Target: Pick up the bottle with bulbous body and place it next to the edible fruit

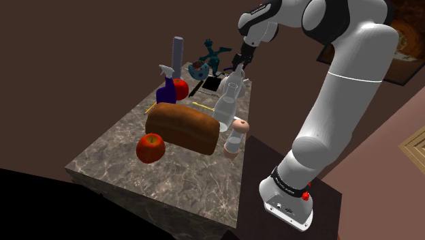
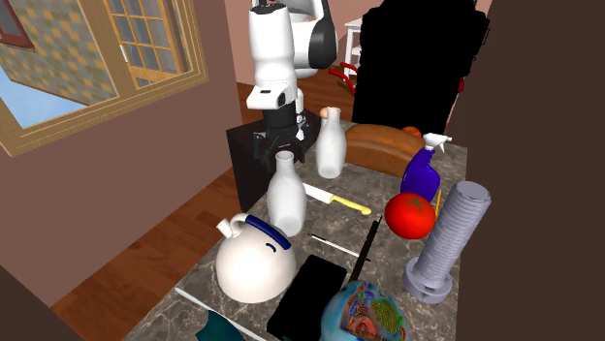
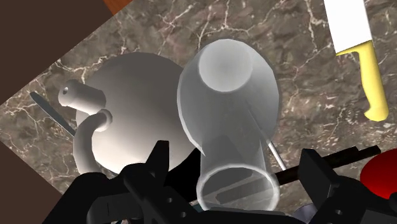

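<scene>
The all-black two-finger gripper (image 3: 236, 156) stands wide, one finger on each side of the neck of the clear bulbous bottle (image 3: 229, 108), which it does not touch (the bottle is upright on the marbled worktop (image 1: 116, 163)). Just beside the bottle sits one round white jug (image 3: 137, 114). Farther off lie one yellow-handled knife (image 3: 357, 51), a second clear bottle (image 2: 332, 145), one red tomato (image 2: 410, 215), one brown loaf (image 1: 184, 127) and one red apple (image 1: 150, 148).
</scene>
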You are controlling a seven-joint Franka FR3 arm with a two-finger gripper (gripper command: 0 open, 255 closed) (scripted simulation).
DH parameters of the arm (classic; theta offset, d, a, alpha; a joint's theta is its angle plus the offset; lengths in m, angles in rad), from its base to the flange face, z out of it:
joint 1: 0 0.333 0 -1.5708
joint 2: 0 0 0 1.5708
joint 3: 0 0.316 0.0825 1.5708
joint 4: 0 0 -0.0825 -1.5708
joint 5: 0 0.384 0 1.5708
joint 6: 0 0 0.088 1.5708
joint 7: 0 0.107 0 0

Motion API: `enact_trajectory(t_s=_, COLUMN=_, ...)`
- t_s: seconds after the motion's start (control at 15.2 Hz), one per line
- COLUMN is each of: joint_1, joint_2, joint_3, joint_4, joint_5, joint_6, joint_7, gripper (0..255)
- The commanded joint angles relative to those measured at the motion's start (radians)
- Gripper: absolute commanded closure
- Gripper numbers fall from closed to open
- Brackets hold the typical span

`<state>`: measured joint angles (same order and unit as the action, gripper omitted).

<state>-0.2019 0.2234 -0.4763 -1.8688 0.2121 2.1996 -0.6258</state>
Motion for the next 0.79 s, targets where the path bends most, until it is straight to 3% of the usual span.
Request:
enact_trajectory(t_s=0.0, joint_1=0.0, joint_2=0.0, joint_3=0.0, joint_4=0.0, joint_5=0.0, joint_6=0.0, joint_7=0.0, gripper=0)
enact_trajectory(t_s=0.07, joint_1=0.0, joint_2=0.0, joint_3=0.0, joint_4=0.0, joint_5=0.0, joint_6=0.0, joint_7=0.0, gripper=0)
enact_trajectory(t_s=0.13, joint_1=0.0, joint_2=0.0, joint_3=0.0, joint_4=0.0, joint_5=0.0, joint_6=0.0, joint_7=0.0, gripper=255)
enact_trajectory(t_s=0.73, joint_1=0.0, joint_2=0.0, joint_3=0.0, joint_4=0.0, joint_5=0.0, joint_6=0.0, joint_7=0.0, gripper=255)
